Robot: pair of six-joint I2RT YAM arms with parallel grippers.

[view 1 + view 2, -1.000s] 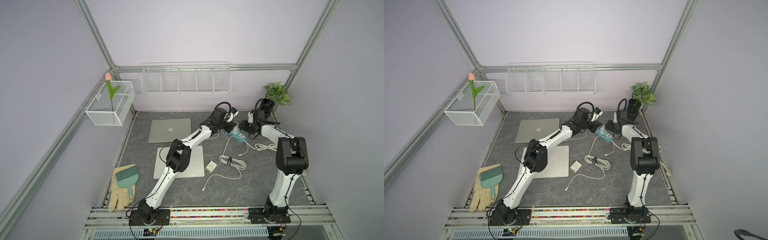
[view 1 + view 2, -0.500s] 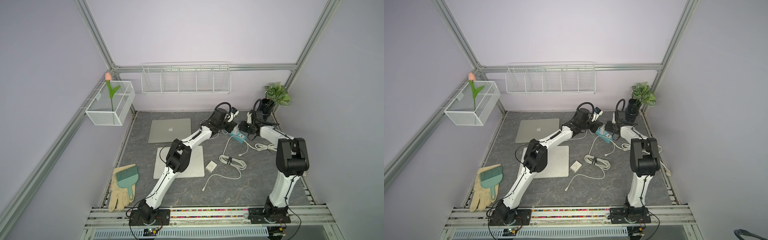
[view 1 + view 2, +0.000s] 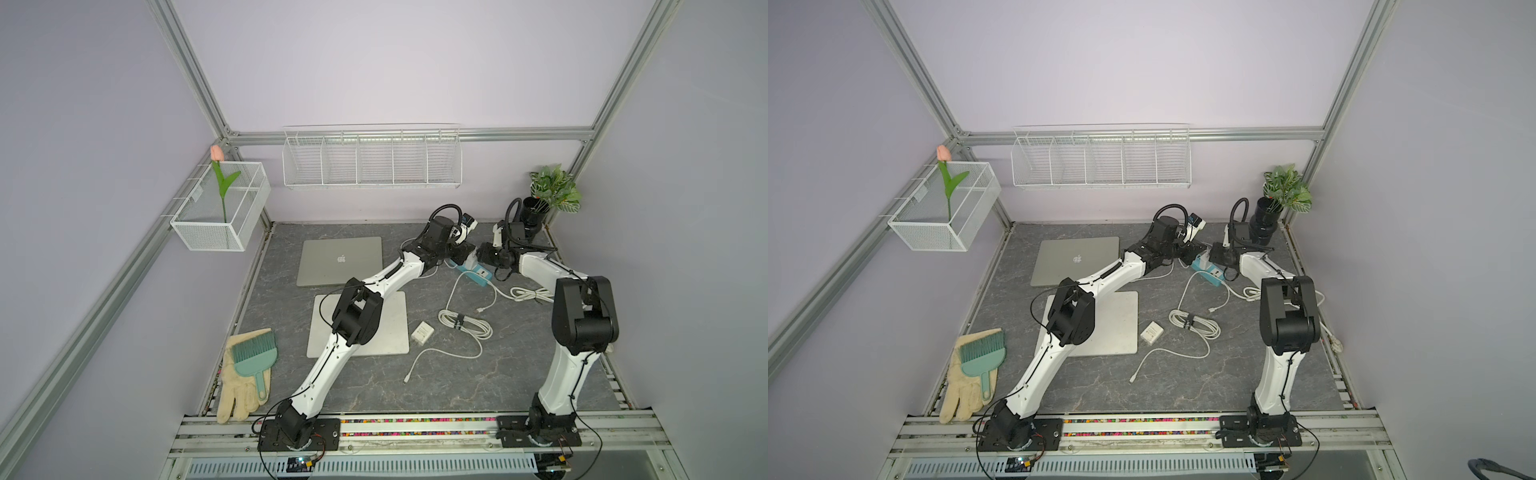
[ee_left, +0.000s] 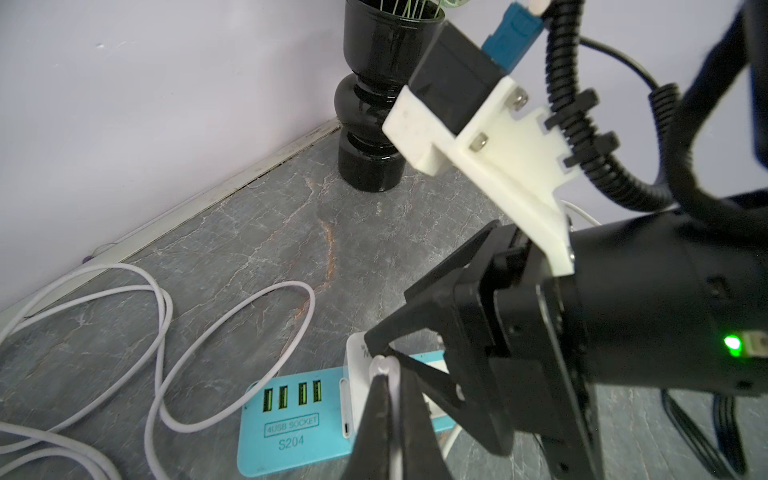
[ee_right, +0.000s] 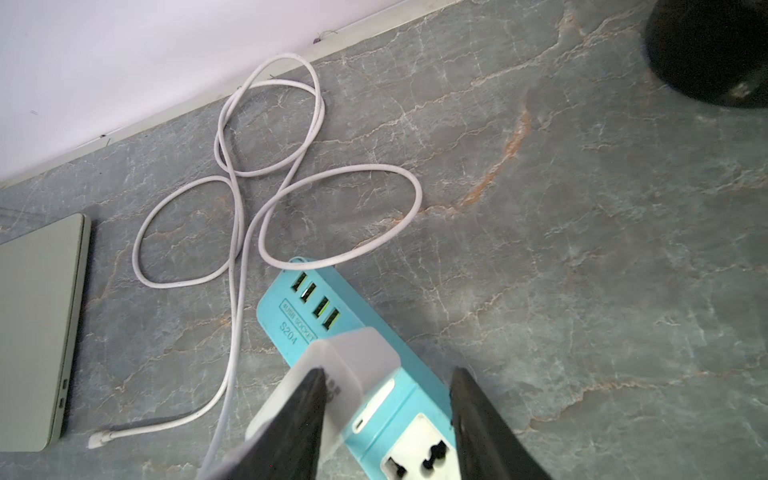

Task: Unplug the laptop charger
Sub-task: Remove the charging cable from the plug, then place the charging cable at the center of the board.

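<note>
Right fingers [image 3: 480, 252] shift a little toward the white charger [image 3: 470, 260] plugged into the blue power strip [image 3: 478, 275]. The small move shows in both top views. The right forearm [image 3: 540, 268] swings slightly with them. The fingers are not yet around the charger [image 5: 353, 361], one finger [image 5: 299, 415] touching its side and the other apart. Any change in finger spacing is too small to tell.

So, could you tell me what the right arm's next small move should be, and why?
Probably open the right gripper wider to get around the white charger: its jaws stand part open, not yet around it, one touching its side, the other apart, and it sits plugged into the blue power strip.
</note>
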